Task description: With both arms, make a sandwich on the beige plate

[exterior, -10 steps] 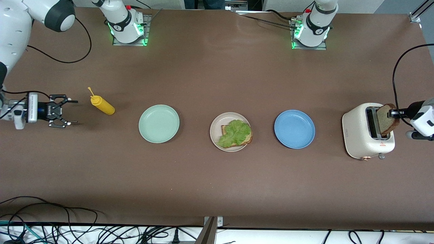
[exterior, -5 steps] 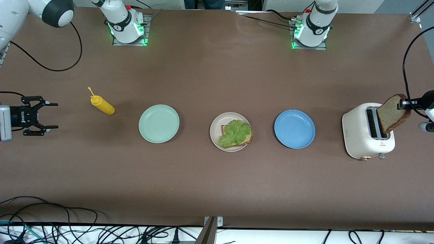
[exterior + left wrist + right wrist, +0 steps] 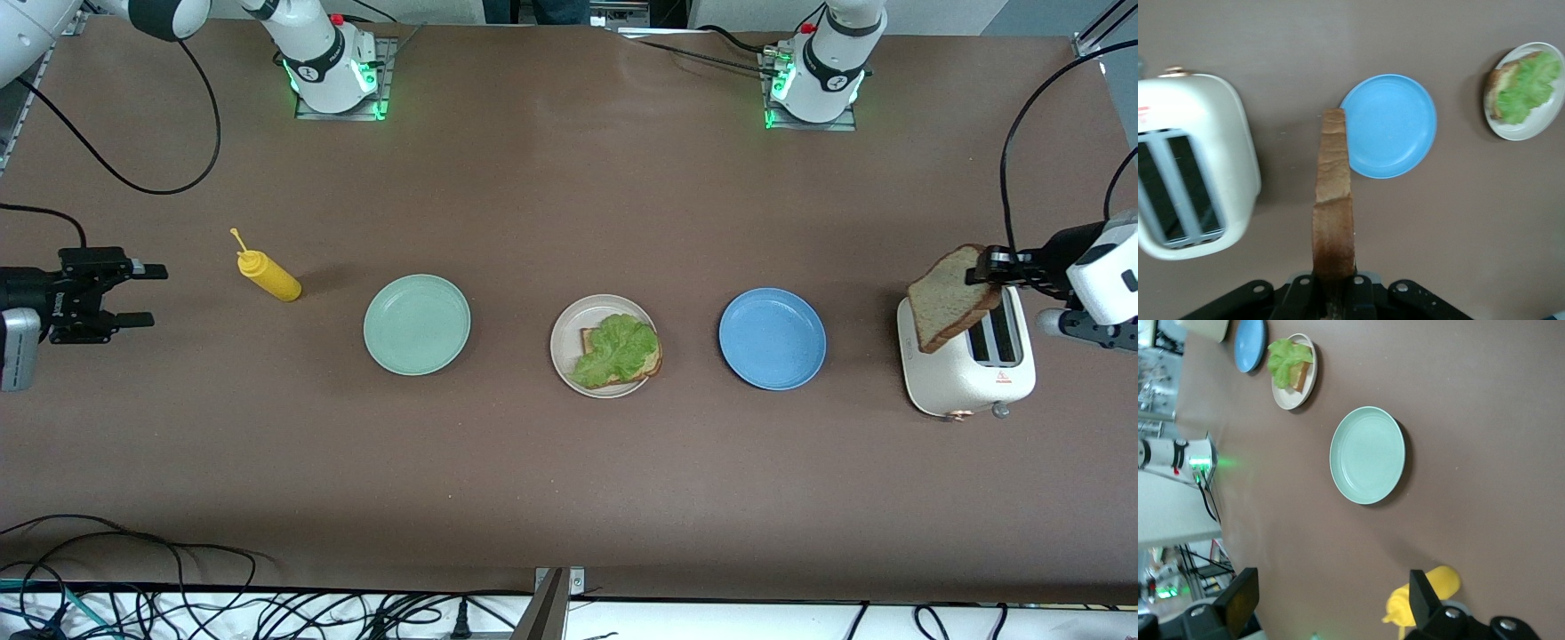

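Brown table: left end effector grips bread slice above toaster.

two white robot arms with black joint sections, green-lit bases on metal plates, looping black cables, and black two-finger grippers.

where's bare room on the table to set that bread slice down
Bare brown table runs all along the camera side of the plate row, and between the row and the arm bases. The gaps between mint plate, beige plate and blue plate are tight.
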Available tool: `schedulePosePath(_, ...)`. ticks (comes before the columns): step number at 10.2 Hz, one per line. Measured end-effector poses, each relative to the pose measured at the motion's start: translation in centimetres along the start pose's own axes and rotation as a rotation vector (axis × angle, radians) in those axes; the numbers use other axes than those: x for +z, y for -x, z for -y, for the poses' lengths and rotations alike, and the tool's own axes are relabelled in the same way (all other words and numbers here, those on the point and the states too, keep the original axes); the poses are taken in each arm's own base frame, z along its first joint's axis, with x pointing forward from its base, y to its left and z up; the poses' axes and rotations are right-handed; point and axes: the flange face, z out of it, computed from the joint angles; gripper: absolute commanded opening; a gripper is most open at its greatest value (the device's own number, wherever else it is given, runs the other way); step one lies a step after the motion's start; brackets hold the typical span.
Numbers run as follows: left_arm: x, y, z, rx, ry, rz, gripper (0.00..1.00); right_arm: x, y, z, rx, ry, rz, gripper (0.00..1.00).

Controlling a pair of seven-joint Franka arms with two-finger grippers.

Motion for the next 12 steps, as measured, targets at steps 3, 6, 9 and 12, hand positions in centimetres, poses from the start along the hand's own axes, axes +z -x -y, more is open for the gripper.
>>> schedulePosePath(3,4.1,-2.7,-4.3,0.051,0.224,0.053,0.00,-0.9,-0.2,1.1,0.213,0.039,0.005,1.00)
schedulePosePath(6,10.2,-6.7,-6.8,0.084,0.361,0.096,0.00,-1.4,0.3,0.9,0.349,0.065,0.009,1.00)
schedulePosePath(9,16.9,-11.0,-14.7,0.140,0.406,0.054,0.00,-1.8,-0.5,2.8,0.420,0.177,0.059,1.00)
schedulePosePath(12,23.0,-12.5,-22.4,0.155,0.432,0.066,0.00,-0.2,-3.7,8.7,0.478,0.402,0.133,1.00)
